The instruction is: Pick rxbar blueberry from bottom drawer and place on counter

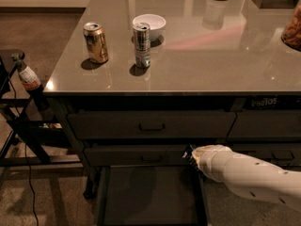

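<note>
While my hand (191,155) hangs over the drawer (150,194) rear, state I cannot tell; bar unseen, likely light, slick: pinch edges.

Tool (191,155) above open bottom drawer (150,199), right rear corner; gold can (96,42), silver can (141,45) on counter (216,62).

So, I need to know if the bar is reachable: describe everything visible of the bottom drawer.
The bottom drawer is the lowest one, pulled out toward the camera beneath two shallower handled drawers. It looks dark grey-black, with a flat floor and thin side walls; its front runs out of view. No bar shows in its dim interior. The gripper is over its back right corner, on a white arm from the right; contact cannot be told.
</note>
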Controlling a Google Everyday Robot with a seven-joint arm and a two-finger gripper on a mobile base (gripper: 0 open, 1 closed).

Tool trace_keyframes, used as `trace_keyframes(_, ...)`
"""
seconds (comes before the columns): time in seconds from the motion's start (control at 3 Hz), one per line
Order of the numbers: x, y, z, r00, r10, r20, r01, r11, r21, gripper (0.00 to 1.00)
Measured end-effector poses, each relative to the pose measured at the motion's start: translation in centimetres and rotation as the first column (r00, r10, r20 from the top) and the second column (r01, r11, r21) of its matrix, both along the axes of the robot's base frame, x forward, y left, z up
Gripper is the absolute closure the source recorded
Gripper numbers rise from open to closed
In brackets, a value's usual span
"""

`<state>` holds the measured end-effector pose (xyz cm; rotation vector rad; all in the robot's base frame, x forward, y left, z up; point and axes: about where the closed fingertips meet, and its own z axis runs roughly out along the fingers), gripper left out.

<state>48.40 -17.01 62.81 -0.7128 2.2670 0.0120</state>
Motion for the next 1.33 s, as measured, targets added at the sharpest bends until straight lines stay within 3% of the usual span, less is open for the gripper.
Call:
trace_keyframes(0.67, 0.7, -0.3, 1.6, 0.9996, 0.002, 0.029, -0.002, 1.0, -0.005, 1.0)
trace_keyframes(1.33, 1.5, -4.0, 7.6, 0.9922, -0.008, 0.125, 0.014, 0.999, -0.04, 1.0)
